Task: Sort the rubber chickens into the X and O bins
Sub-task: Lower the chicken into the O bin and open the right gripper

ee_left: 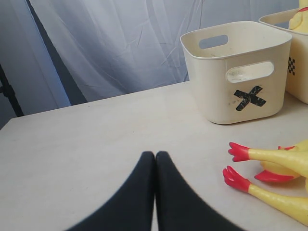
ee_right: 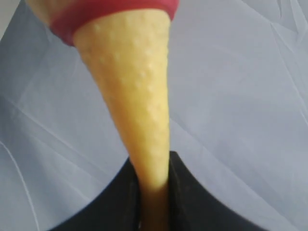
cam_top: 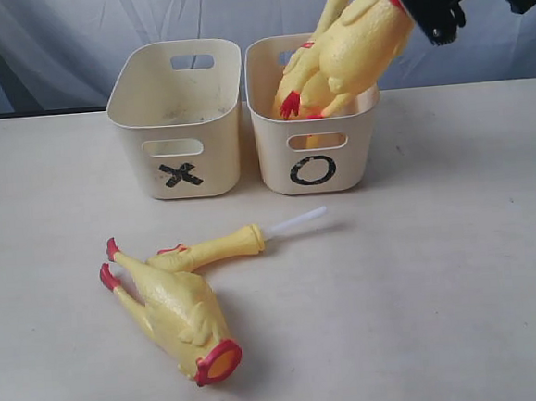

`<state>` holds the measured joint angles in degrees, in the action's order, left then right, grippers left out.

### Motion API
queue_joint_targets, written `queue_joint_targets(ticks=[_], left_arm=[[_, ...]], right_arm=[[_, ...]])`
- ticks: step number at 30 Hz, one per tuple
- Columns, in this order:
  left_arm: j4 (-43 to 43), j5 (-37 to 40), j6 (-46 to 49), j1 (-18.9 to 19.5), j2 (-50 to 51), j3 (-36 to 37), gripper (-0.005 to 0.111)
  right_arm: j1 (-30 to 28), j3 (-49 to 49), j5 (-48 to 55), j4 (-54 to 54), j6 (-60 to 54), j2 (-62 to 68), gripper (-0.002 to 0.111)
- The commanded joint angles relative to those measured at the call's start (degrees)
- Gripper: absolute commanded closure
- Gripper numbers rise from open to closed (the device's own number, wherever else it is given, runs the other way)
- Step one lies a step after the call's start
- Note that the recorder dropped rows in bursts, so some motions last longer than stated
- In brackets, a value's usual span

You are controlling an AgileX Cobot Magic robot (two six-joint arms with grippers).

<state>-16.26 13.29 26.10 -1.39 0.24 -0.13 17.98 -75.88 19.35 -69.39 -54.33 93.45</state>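
The X bin (cam_top: 178,124) and the O bin (cam_top: 315,146) stand side by side at the back of the table. My right gripper (cam_top: 413,8) is shut on the neck of a whole rubber chicken (cam_top: 358,49) that hangs tilted over the O bin, feet down inside it. In the right wrist view the gripper (ee_right: 153,168) pinches that yellow neck (ee_right: 130,86). Another chicken (cam_top: 332,5) sticks up out of the O bin. A headless body (cam_top: 175,315) and a slim fragment with a white tube (cam_top: 216,249) lie on the table. My left gripper (ee_left: 155,155) is shut and empty, well above the table, with red feet (ee_left: 238,150) off to its right.
The X bin (ee_left: 240,72) looks empty inside. A grey cloth backdrop (cam_top: 51,41) hangs behind the table. The table's right half (cam_top: 457,241) is bare pale surface.
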Motion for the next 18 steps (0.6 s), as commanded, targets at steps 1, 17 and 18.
queue_joint_targets(ticks=[1,17,18], left_arm=[[0.04,-0.41,-0.18,0.17,-0.24,0.13,0.106],[0.04,-0.41,-0.18,0.17,-0.24,0.13,0.106],[0.04,-0.41,-0.18,0.17,-0.24,0.13,0.106]], right_arm=[[-0.35,-0.76,-4.14,0.10,-0.04,1.40,0.109],[-0.35,-2.88,-4.04,1.29,0.10,6.26,0.109],[-0.35,-2.88,-4.04,1.83,0.10,6.26,0.109]])
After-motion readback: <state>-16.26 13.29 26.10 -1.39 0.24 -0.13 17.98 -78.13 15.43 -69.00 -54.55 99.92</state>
